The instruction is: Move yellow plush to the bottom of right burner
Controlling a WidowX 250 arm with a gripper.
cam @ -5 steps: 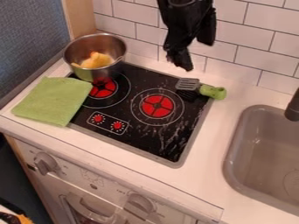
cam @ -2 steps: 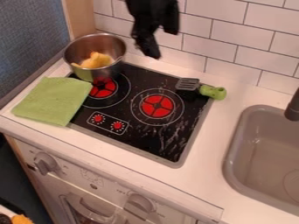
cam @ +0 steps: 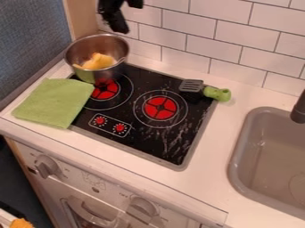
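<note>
Camera view: gripper [cam: 121, 23] up near the top edge, between 11 and 12 o'clock, off the pot [cam: 93, 39] rim at about its 1 o'clock. Can't tell how far the claw is open, but it holds nothing. Yellow plush [cam: 99, 61], presumably the target, sits inside the pot at 11 o'clock. Right burner [cam: 160, 108] is about dead centre; spatula [cam: 193, 85] at 2 o'clock, green cloth [cam: 53, 102] at 9, sink [cam: 268, 156] at 4.

Step in hand looks like the approach for the pick; plush not on target. Next move: line up over the pot mouth, drop straight in, grip the plush, lift clear of the rim, carry toward 5 o'clock, release just below the burner's 6 o'clock side. Risk: snagging the rim.
</note>
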